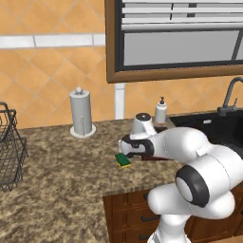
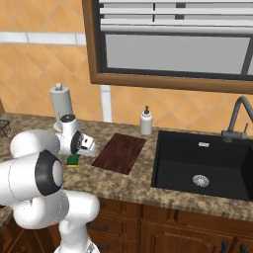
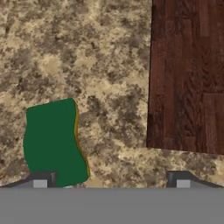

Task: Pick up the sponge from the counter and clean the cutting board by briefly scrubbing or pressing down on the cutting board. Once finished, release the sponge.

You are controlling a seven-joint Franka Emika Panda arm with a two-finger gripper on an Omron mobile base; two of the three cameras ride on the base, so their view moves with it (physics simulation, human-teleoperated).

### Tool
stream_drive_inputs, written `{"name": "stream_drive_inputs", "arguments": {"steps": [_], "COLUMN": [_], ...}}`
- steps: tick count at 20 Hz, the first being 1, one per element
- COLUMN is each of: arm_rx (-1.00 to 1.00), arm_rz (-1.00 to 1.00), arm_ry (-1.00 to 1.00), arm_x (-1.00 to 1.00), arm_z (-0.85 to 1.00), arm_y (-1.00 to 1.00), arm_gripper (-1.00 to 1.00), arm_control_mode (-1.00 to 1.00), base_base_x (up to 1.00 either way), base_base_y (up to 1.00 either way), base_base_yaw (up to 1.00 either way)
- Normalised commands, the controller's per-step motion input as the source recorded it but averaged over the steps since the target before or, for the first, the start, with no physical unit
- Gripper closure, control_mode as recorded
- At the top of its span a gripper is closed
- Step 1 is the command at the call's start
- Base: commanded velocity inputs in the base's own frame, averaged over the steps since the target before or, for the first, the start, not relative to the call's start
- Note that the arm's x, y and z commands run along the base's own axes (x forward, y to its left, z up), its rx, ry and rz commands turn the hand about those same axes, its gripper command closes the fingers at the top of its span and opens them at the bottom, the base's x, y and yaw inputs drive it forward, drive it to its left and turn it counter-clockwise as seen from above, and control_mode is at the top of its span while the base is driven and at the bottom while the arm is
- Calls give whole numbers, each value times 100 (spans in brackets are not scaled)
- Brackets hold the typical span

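The sponge, dark green on top with a yellow edge, lies on the granite counter just left of the cutting board. In the base views the sponge sits right below my hand. My gripper hovers low over the counter, open, its fingertips spread wide with nothing between them. One fingertip stands at the sponge's near edge, and most of the sponge lies off to the side of the gap. The dark reddish-brown cutting board lies flat between the sponge and the sink.
A paper towel holder and a soap dispenser stand by the tiled wall. The black sink basin with its faucet is right of the board. A wire basket stands at the far left.
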Motion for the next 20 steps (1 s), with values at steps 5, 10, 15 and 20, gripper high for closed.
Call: {"name": "stream_drive_inputs", "arguments": {"steps": [5,10,15,20], "arm_rx": [0,0,0,0], "arm_rz": [0,0,0,0], "arm_ry": [0,0,0,0], "arm_x": [-26,-30,-52,-81], "arm_z": [47,48,54,63], "arm_y": [-72,-61,-23,0], "arm_gripper": [-100,-100,-100,-100], "arm_control_mode": [-100,-100,-100,-100], "base_base_x": [0,0,0,0], "base_base_y": [0,0,0,0], "base_base_yaw": [0,0,0,0]}}
